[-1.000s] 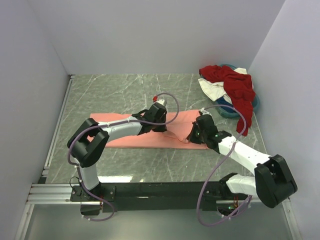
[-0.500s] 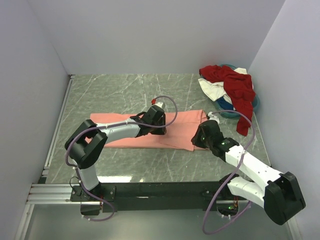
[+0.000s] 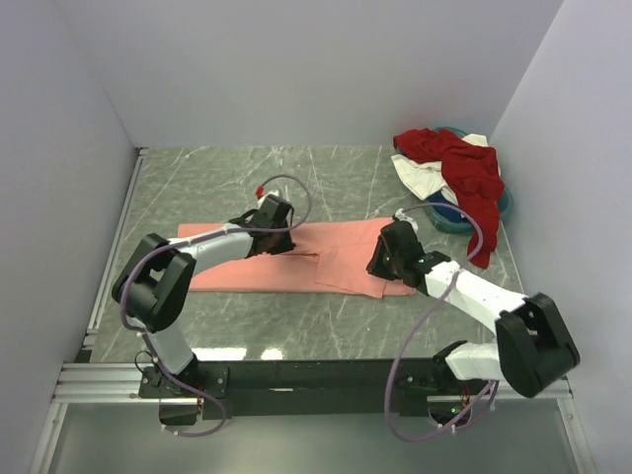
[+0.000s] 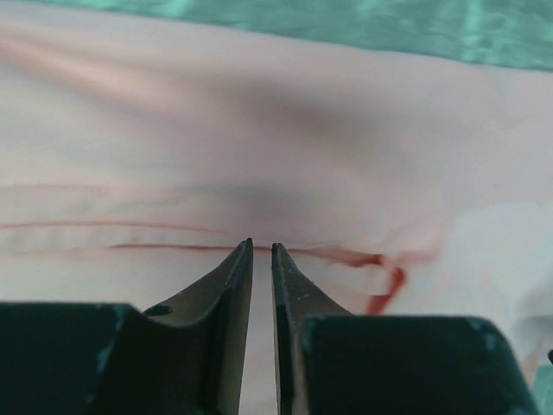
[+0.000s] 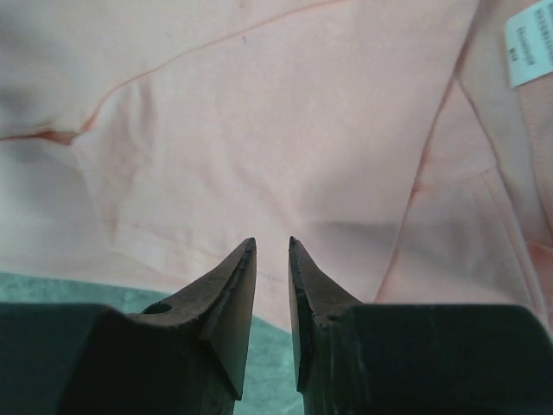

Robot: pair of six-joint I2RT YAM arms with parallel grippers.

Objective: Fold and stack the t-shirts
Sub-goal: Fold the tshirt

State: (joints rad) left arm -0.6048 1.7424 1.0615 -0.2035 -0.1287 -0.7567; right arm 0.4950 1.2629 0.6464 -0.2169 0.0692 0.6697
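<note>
The salmon-pink t-shirt [image 3: 247, 265] lies as a long flat strip across the middle of the table, its right end doubled over into a flap [image 3: 348, 262]. My left gripper [image 3: 277, 240] is low over the middle of the strip's width, left of the flap. Its jaws stand almost together and hold nothing, with pink cloth [image 4: 285, 130] and a seam beneath them. My right gripper [image 3: 379, 263] sits over the flap's right part near the shirt's front edge [image 5: 173, 259]. Its jaws stand a narrow gap apart and hold nothing. The dark red [image 3: 464, 168], white [image 3: 420, 176] and teal-blue [image 3: 449, 219] t-shirts lie heaped at the back right.
The table is green-grey marble [image 3: 247, 178] with white walls on three sides. A metal rail [image 3: 109, 380] runs along the front by the arm bases. A white care label [image 5: 531, 39] shows on the pink shirt in the right wrist view.
My left gripper has slid left along the pink shirt. My right gripper swung out to the right, then back onto the shirt's right end, which now lies folded over leftwards as a flap.
</note>
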